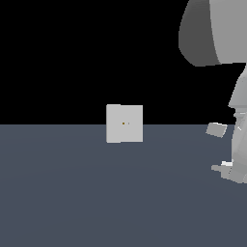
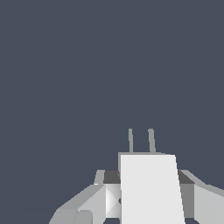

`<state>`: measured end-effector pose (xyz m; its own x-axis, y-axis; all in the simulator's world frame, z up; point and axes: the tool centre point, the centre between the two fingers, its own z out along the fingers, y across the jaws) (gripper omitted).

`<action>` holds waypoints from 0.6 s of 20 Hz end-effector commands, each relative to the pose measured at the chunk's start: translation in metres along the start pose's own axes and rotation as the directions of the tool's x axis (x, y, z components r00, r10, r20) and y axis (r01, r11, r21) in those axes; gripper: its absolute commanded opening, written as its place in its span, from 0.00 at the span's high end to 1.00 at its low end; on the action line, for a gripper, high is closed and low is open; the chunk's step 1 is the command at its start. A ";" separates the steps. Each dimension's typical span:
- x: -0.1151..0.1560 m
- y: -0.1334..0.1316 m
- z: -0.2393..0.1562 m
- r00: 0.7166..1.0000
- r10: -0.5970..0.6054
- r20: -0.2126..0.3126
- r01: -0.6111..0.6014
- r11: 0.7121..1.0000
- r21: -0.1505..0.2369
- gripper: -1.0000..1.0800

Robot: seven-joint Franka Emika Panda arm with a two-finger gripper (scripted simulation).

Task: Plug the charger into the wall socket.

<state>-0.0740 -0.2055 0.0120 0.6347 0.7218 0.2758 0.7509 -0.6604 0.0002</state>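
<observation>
The wall socket (image 1: pixel 124 124) is a flat upright light-grey square plate with a tiny yellowish dot at its centre, standing on the dark floor mid-scene. The charger (image 2: pixel 151 188) is a white-topped block with two thin prongs (image 2: pixel 151 140) pointing away from the wrist. It sits between my gripper's (image 2: pixel 148 179) fingers (image 2: pixel 111 194), which press against both of its sides. In the exterior view the gripper (image 1: pixel 232 170) is low at the far right, with the charger (image 1: pixel 222 168) sticking out towards the exterior view's left, well apart from the socket.
Dark grey-blue floor (image 1: pixel 96 193) fills the lower half of the exterior view, under a black background. The arm's large upper links (image 1: pixel 212 29) hang at the top right. A small grey square part (image 1: pixel 216 129) shows beside the arm.
</observation>
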 end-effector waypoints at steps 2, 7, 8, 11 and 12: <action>0.000 0.000 0.000 1.000 0.000 0.000 0.000 1.000 0.000 1.00; 0.001 -0.001 0.000 1.000 0.005 0.000 -0.005 1.000 -0.002 1.00; 0.002 -0.002 -0.001 1.000 0.009 0.000 -0.009 1.000 -0.003 1.00; 0.007 -0.007 -0.002 1.000 0.028 0.000 -0.028 1.000 -0.008 1.00; 0.009 -0.009 -0.003 0.999 0.036 0.000 -0.036 0.999 -0.011 1.00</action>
<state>-0.0753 -0.1975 0.0158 0.6543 0.7041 0.2758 0.7325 -0.6807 -0.0001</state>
